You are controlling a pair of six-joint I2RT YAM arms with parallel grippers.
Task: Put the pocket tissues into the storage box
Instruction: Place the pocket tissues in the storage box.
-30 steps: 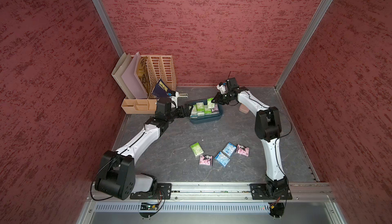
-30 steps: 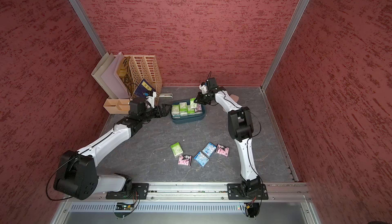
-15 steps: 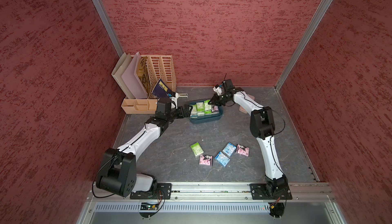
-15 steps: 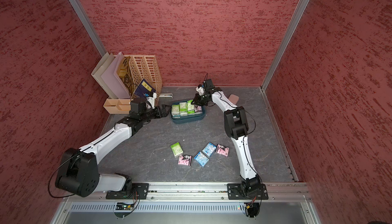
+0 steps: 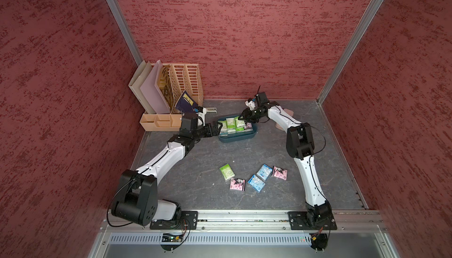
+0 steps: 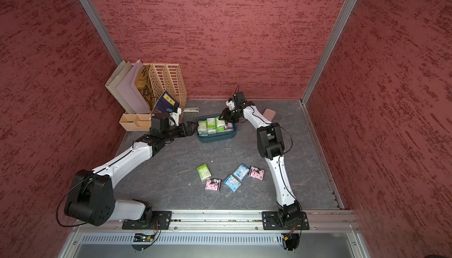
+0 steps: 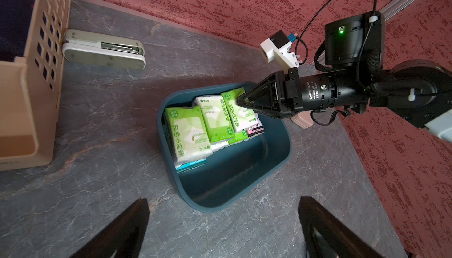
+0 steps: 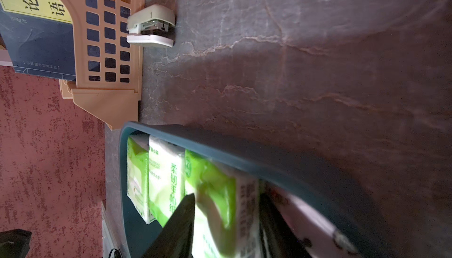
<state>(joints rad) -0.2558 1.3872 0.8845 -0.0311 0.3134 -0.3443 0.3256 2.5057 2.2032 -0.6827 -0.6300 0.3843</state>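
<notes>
Right pincer point(image 8: 226, 195) is down in the storage box point(image 7: 232, 171), jaws apart astride a green packet point(image 8: 215, 190) at the right end of the row. Pinching or not, I cannot tell. Left pincer point(image 7: 223, 199) gapes wide at the box's left end. The left wrist view shows packets crowding the far side, near side bare. The box sits far centre on the counter point(image 5: 200, 171). Only the top views catch five loose packets point(image 5: 256, 183) near centre, clear counter around them.

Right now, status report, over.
Left gripper open beside storage box. Right gripper straddling green packet inside it, grip unclear. Five packets loose on table. Nothing blocking.
</notes>
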